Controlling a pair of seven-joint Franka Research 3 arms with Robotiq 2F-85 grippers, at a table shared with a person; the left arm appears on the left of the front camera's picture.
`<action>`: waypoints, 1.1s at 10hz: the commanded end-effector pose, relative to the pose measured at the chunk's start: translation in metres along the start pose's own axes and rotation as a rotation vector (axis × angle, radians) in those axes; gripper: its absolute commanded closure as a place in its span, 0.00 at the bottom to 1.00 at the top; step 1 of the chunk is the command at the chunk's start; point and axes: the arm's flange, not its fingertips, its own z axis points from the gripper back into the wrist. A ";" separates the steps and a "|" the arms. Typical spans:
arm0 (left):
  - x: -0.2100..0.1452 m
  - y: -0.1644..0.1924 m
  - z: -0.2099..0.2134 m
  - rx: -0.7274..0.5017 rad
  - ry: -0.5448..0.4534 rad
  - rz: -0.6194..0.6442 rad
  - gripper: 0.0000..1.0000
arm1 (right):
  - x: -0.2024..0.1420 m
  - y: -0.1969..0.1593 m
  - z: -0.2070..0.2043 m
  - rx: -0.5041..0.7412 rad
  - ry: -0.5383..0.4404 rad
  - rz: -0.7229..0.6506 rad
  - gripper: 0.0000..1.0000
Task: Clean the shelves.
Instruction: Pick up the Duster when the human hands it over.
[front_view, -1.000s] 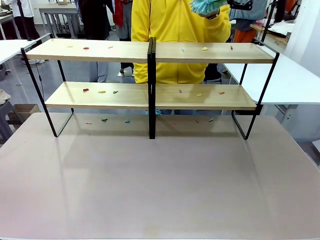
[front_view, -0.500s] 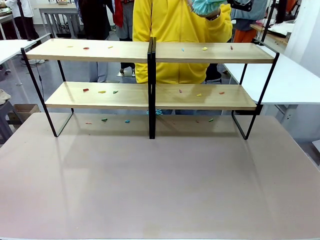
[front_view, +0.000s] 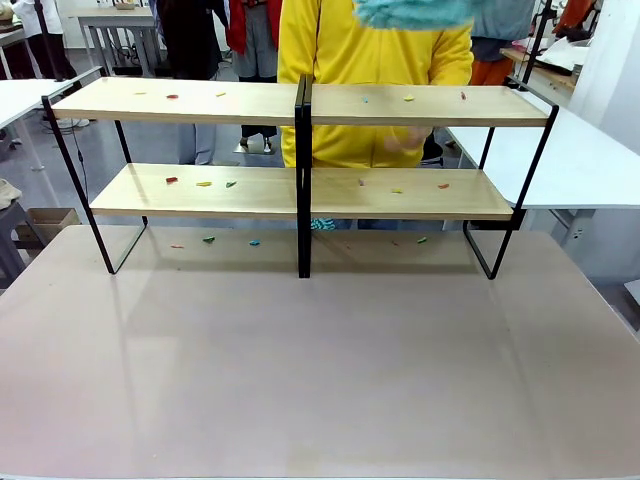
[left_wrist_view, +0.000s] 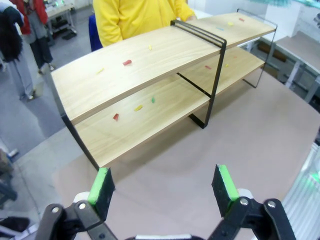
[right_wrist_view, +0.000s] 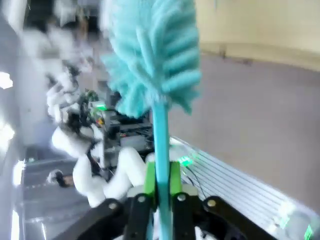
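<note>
The shelves (front_view: 250, 102) stand across the far half of the table, two light-wood boards on a black frame with a central post (front_view: 303, 180). Small coloured scraps (front_view: 172, 97) lie scattered on both boards. A fluffy teal duster (front_view: 410, 10) hangs blurred above the right bay. In the right wrist view my right gripper (right_wrist_view: 161, 190) is shut on the duster's (right_wrist_view: 150, 55) thin teal handle, head pointing away. My left gripper (left_wrist_view: 162, 187) hovers open over the table, in front of the shelves' (left_wrist_view: 150, 60) left end, nothing between its pads.
A person in a yellow top (front_view: 350, 60) stands behind the shelves, one hand (front_view: 405, 143) blurred behind the right bay. More scraps (front_view: 209, 240) lie on the table under the lower board. White tables (front_view: 570, 150) flank both sides. The near tabletop (front_view: 320, 370) is bare.
The duster has left the person's raised hand and now swings blurred at the top; that hand has dropped behind the right bay. My right gripper has closed on the handle.
</note>
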 end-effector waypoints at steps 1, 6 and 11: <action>-0.001 0.001 -0.001 -0.003 0.001 -0.005 0.00 | -0.083 -0.044 0.083 -0.069 0.037 0.421 1.00; -0.001 0.001 -0.001 -0.003 0.001 -0.005 0.00 | -0.162 -0.141 0.182 0.092 -0.170 0.510 0.98; -0.001 0.001 -0.001 -0.003 0.001 -0.005 0.00 | -0.180 -0.115 0.185 -0.022 -0.074 0.537 0.98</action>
